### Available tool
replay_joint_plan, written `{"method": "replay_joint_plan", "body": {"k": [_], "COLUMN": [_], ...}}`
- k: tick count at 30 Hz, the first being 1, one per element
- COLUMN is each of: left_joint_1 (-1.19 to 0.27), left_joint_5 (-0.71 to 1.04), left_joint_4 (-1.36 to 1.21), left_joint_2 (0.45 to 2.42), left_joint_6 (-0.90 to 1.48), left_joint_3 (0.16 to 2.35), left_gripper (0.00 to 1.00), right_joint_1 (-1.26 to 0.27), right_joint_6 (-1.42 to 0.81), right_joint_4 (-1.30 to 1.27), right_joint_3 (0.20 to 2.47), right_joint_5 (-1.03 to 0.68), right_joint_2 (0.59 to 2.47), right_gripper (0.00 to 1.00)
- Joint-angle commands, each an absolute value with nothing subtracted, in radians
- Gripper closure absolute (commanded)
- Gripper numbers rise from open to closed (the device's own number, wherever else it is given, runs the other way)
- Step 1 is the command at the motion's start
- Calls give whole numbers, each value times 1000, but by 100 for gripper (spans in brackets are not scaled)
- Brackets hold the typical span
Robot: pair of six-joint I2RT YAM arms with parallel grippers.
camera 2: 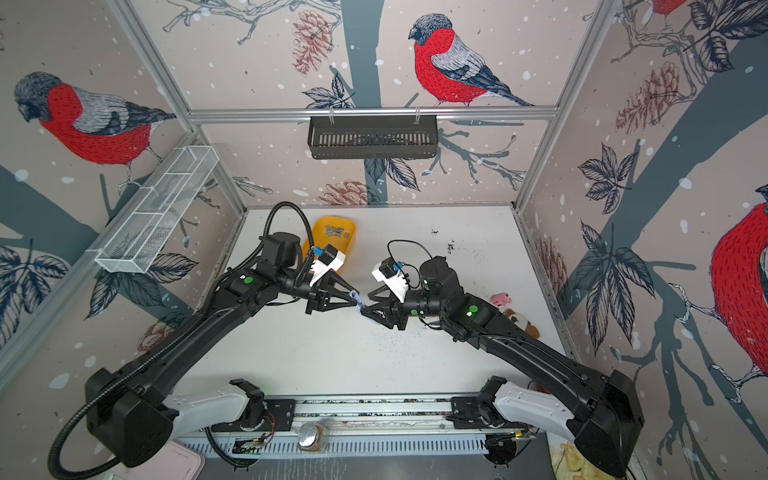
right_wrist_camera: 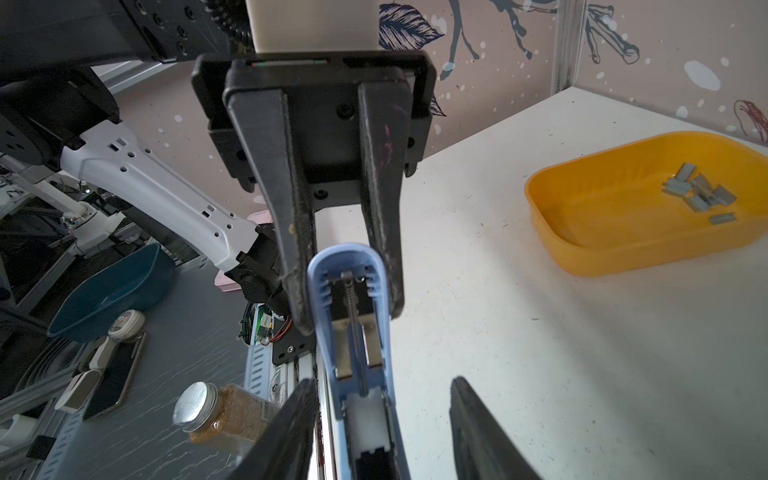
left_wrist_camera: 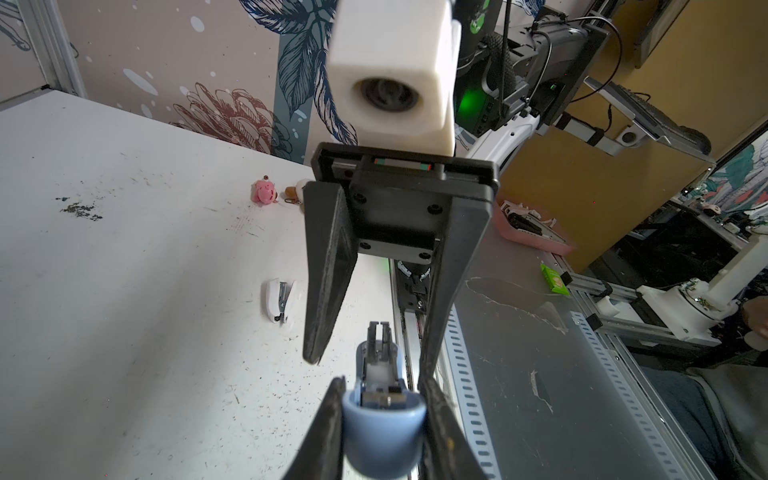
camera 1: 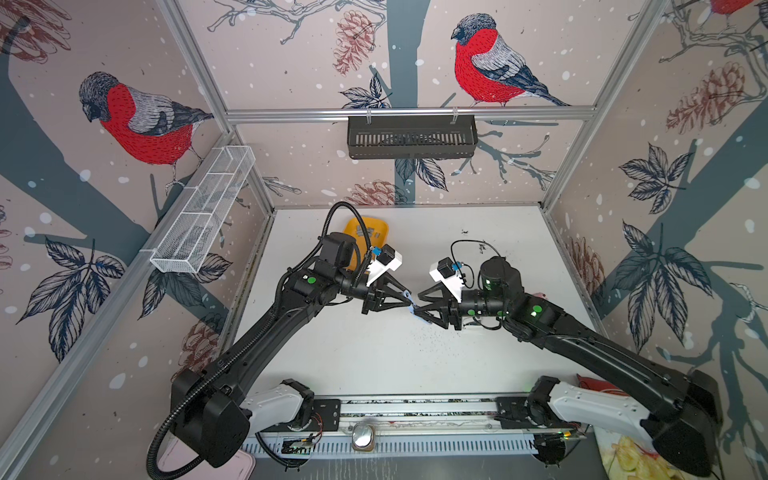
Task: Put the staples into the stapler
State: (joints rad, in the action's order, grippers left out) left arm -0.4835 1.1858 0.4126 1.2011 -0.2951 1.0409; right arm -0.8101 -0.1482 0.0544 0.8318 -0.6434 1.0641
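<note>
and here we are mid-table, both arms nose to nose above the white table (camera 1: 374, 365). the left gripper (right_wrist_camera: 349, 320) is clamped tight on the stapler (left_wrist_camera: 384, 432), a pale blue one, pinching its rounded end from both sides with the pads pressed right against the plastic. the stapler is swung open: the right wrist view looks straight into the blue shell, with a thin spring rod running down the middle and a white block further along

now the right gripper (left_wrist_camera: 370, 361), coming in from the opposite side, jaws parted, straddling the other end of the stapler. its fingers (right_wrist_camera: 478, 428) stand off the plastic, a clear gap on one side and much less on the other, so it grasps nothing. in both top views the two sets of fingertips meet near the middle of the table, the blue body just a sliver between them

the staples (right_wrist_camera: 698, 195): a loose little heap of short silver-grey strips lying in the yellow tray (right_wrist_camera: 582, 253), towards one end of it, one strip a touch apart from the rest. the tray sits at the back of the table on the left arm's side, partly hidden behind that arm's wrist in both top views, well apart from the stapler

elsewhere, a small white stapler (left_wrist_camera: 280, 299) lies on the table beside the right gripper, a pink toy (left_wrist_camera: 264, 192) sits further off towards the right wall, and dark specks (camera 1: 432, 340) are scattered on the surface under the grippers
</note>
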Motion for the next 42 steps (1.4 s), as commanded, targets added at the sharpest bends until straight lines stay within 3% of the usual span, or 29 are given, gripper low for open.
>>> {"method": "replay_joint_plan", "body": {"k": [1,5,13,17,19,26,34,42], "left_joint_1": [-481,-481,-482,-481,-480,-481,-482,-480], "left_joint_5": [1225,1224,1215,1173,1118,796,464,411], "left_joint_4": [415,412,402,387,372,279,230,201], "left_joint_2": [1198,1206,1209,1205,1196,1007,727,652], "left_joint_6": [-320,-316,-310,-280,-220,-58,49,21], "left_joint_3": [1039,1037,1032,1025,1017,837,704,693], "left_gripper": [80,79,73,38,1,1,1,1], "right_joint_1": [-822,-841,-870,-873,-876,-887,-953,-1055], "right_joint_6": [-122,-120,-137,-161,-185,-231,-289,-402], "right_joint_4": [66,62,34,26,17,3,-15,-61], "right_joint_3": [847,858,848,827,808,748,796,895], "right_joint_5": [-655,-654,-588,-526,-477,-201,13,126], "right_joint_2": [1079,1105,1110,1102,1100,1134,1350,1609], "right_gripper": [50,55,83,89,89,89,89,89]}}
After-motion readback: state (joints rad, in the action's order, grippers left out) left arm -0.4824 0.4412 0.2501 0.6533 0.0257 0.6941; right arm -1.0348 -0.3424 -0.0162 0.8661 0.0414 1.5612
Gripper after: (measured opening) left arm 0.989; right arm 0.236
